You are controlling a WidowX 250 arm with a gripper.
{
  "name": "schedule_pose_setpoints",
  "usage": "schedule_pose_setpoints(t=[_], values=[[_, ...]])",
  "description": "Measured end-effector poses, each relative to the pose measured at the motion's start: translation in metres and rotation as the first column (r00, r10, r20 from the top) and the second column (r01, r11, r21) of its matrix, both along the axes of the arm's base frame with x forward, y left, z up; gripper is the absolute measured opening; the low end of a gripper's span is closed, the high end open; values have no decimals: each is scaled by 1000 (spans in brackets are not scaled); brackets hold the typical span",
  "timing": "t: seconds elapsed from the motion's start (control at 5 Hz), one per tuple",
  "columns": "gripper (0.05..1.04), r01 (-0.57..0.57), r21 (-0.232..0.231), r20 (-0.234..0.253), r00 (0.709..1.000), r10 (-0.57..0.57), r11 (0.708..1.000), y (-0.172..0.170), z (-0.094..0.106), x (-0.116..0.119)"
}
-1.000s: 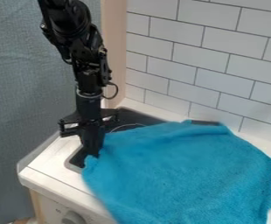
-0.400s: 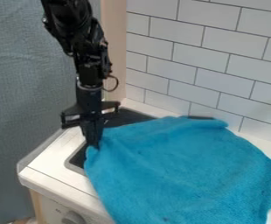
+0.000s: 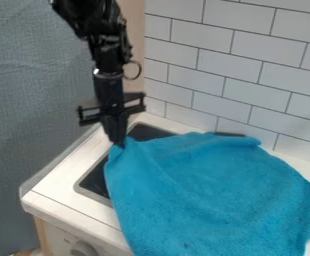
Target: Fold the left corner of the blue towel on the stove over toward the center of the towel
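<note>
"Where's the pincer (image 3: 119, 143)?"
"Upper left — clamped on the cloth (image 3: 204, 192)'s corner, lifting it to a peak."
"And the rest?"
"Spread over the white worktop (image 3: 57, 187) — partly covering the dark stove (image 3: 99, 181)."

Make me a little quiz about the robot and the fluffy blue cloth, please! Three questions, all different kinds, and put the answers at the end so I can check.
1. True or false: the black two-finger gripper is holding the fluffy blue cloth.

2. Pick one: what shape are the glossy white wall tiles?
A) round
B) rectangular
C) triangular

3. Fill in the missing word: the round grey knob is on the ____ of the white counter unit, below its top edge.

Key: 1 true; 2 B; 3 front.
</note>
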State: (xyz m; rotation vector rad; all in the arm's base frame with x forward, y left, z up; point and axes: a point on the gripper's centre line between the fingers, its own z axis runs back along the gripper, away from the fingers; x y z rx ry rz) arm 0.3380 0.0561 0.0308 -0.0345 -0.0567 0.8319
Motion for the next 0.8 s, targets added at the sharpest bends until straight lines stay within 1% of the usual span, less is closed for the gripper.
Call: schedule_pose_setpoints(t=[0.2,0.4,0.6,0.8], values=[[51,114,-35,23,993,-113,993,-36,16,2],[51,196,-45,55,980,-193,980,-63,32,-2],[51,301,-68,51,953,-298,951,-94,30,-9],[51,375,-83,56,927,-371,923,-117,30,-12]])
